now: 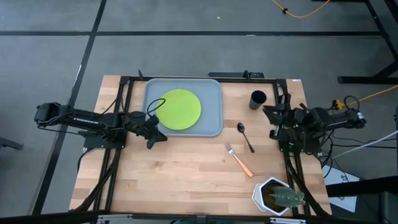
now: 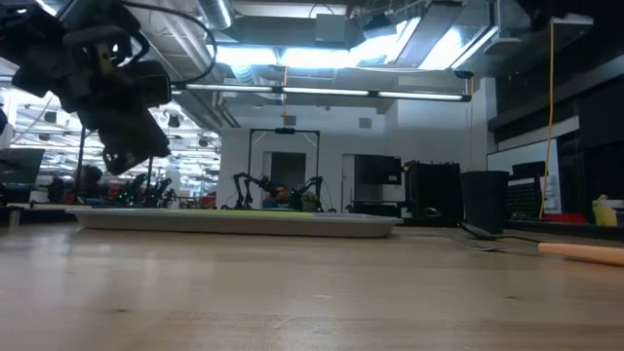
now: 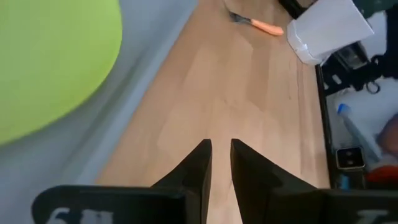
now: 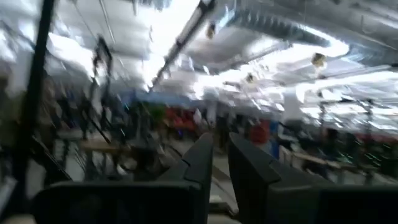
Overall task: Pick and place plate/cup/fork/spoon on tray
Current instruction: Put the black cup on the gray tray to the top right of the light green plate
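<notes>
The lime-green plate [image 1: 181, 109] lies flat in the grey-blue tray [image 1: 211, 93] at the table's far middle. The black cup [image 1: 258, 99] stands on the wood to the right of the tray. The dark spoon [image 1: 245, 136] and the orange-handled fork [image 1: 240, 160] lie on the wood nearer me. My left gripper [image 1: 155, 134] hovers by the tray's near left corner, fingers close together and empty; its wrist view shows the plate [image 3: 50, 56], the tray rim [image 3: 124, 106] and the fork [image 3: 264, 26]. My right gripper [image 1: 272, 124] hangs at the right, near the cup, fingers close together and empty.
A white hexagonal pot with a cactus [image 1: 277, 196] stands at the table's near right corner. Bare wood lies between the tray and the near edge. In the low view the tray [image 2: 239, 222], the cup [image 2: 485, 202] and the fork's handle [image 2: 585, 252] show across the table.
</notes>
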Controlling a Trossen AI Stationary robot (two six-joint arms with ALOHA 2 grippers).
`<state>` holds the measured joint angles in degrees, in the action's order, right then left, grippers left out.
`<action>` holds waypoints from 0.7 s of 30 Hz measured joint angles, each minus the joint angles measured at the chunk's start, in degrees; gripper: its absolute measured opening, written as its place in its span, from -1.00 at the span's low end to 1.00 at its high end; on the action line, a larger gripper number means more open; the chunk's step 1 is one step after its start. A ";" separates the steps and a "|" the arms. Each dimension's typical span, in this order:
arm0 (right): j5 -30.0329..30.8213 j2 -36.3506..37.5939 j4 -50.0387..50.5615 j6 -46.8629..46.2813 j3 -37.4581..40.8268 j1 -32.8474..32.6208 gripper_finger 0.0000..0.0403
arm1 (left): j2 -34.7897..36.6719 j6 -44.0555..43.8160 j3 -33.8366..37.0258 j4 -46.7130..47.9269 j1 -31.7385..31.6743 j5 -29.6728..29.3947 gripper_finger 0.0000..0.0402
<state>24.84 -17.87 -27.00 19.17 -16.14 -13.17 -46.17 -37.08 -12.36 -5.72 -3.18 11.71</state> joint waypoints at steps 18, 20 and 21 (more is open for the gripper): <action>16.27 -40.93 93.32 -45.90 -53.12 14.78 -0.72 | 0.94 7.33 0.00 0.58 0.00 0.05 -0.74; 13.57 -43.37 93.44 -45.10 -54.12 17.28 -0.72 | 0.94 6.26 0.00 0.51 0.00 0.00 -0.74; 11.72 -44.47 93.10 -44.33 -54.34 18.60 -0.72 | 0.94 5.91 0.00 0.45 -0.01 -0.46 -0.74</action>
<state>36.56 -62.34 66.10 -25.16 -70.48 5.43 -45.23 -31.17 -12.36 -5.28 -3.19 11.25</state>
